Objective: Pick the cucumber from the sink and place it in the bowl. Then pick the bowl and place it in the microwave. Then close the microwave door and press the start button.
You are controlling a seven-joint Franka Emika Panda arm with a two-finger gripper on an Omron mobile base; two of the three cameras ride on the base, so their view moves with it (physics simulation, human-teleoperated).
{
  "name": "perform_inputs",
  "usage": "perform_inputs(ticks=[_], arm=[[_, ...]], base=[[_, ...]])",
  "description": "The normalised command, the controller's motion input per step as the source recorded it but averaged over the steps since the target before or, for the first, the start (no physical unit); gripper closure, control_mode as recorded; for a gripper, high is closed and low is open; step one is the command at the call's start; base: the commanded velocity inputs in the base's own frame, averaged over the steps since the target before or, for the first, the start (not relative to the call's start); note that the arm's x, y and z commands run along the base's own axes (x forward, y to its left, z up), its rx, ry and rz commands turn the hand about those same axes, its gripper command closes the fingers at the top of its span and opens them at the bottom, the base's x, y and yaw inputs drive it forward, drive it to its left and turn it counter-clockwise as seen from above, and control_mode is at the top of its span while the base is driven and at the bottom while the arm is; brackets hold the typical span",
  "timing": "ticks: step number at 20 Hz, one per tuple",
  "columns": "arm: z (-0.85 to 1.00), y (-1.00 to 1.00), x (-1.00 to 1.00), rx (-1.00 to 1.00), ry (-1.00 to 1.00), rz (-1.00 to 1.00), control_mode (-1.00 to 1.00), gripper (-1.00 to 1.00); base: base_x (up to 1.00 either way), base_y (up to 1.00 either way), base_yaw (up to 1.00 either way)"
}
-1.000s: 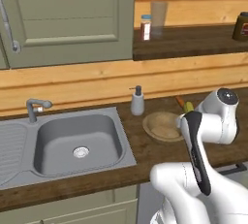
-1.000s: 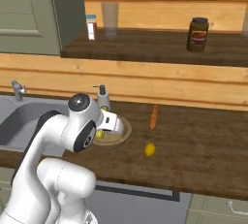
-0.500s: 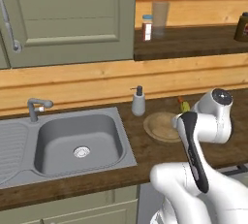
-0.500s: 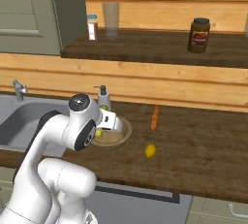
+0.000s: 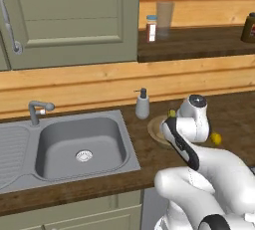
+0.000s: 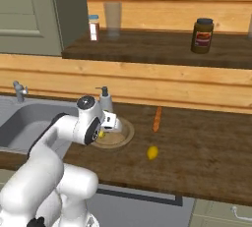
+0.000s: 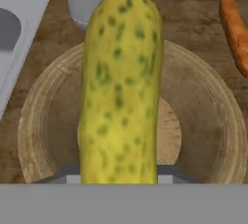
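My gripper is shut on the cucumber, a yellow-green piece with dark green spots that stands up the middle of the hand view. Right beneath it lies the round wooden bowl on the dark counter. From the base views the hand hovers low over the bowl, with a bit of cucumber showing under it. My arm covers much of the bowl in the left base view. The grey sink lies to the left with nothing in its basin. The microwave and its door are out of view.
A soap dispenser stands just behind the bowl. An orange carrot and a small lemon lie on the counter right of it. The shelf above holds a glass, a small bottle and a dark jar.
My hand has edged a little to the left over the bowl, still holding the cucumber. Nothing else has moved.
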Motion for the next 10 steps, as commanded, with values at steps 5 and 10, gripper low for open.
perform_inputs(ticks=[5, 10], arm=[[-0.31, 0.0, 0.39, -0.03, 0.09, 0.0, -1.0, 1.0], [-0.38, -0.02, 0.19, 0.0, 0.0, 0.01, -1.0, 1.0]], base=[[0.0, 0.0, 0.0], [0.0, 0.0, 0.0]])
